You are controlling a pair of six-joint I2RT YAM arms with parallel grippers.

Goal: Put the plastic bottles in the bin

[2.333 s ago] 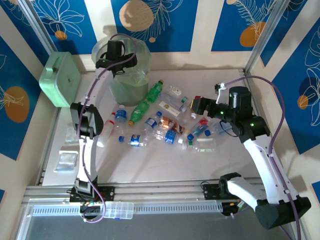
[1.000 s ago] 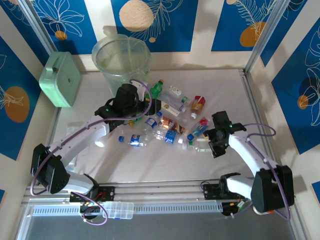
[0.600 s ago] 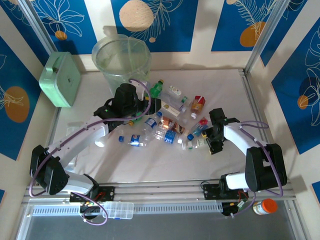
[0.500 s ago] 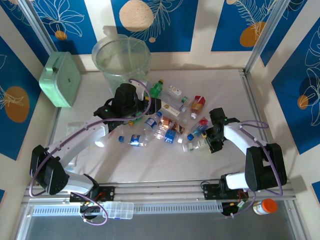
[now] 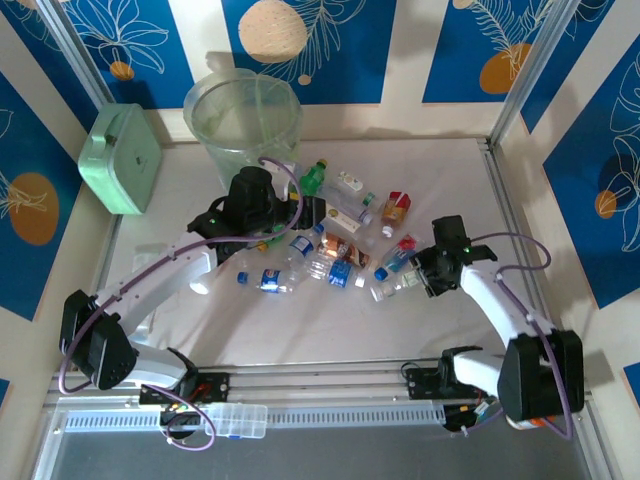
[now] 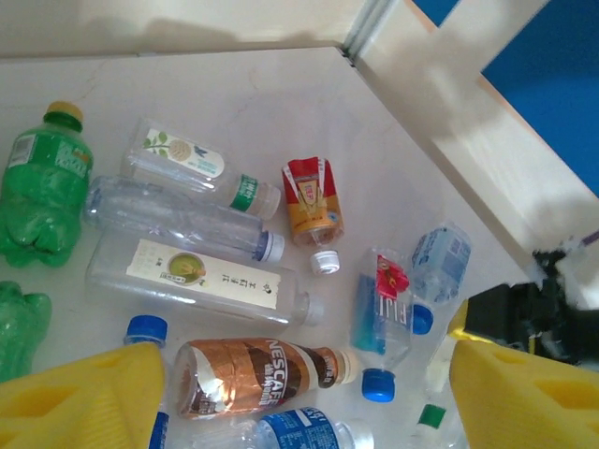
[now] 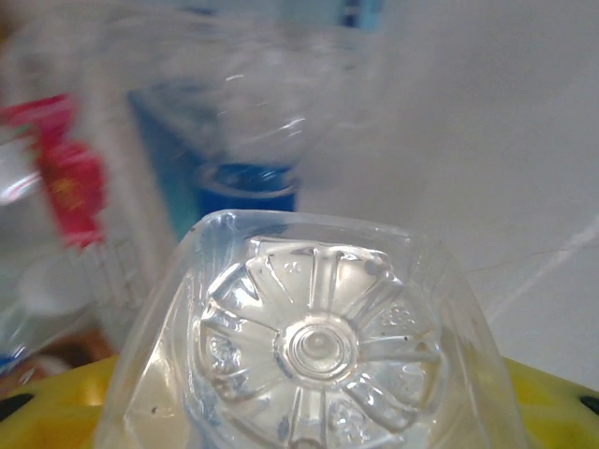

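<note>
Patterned booth around a white table [image 5: 300,330]
Behind the table stood cream walls [image 5: 400,50] with blue leaf-print panels [image 5: 340,70]; aluminium posts [image 5: 535,70] rose at its far corners, and a metal rail [image 5: 320,375] edged its near side.

The clear ribbed plastic bottle [image 7: 318,351] runs off the bottom edge, the blue-capped bottle [image 7: 245,187] behind it all blur. And the green plastic bottle [image 6: 19,323] is clipped at the left edge.

Left wrist view: we read "NESCAFE" on the copper-brown bottle [image 6: 267,374]. The characters on the clear bottle's white label [image 6: 208,272] are too small for us to read.
</note>
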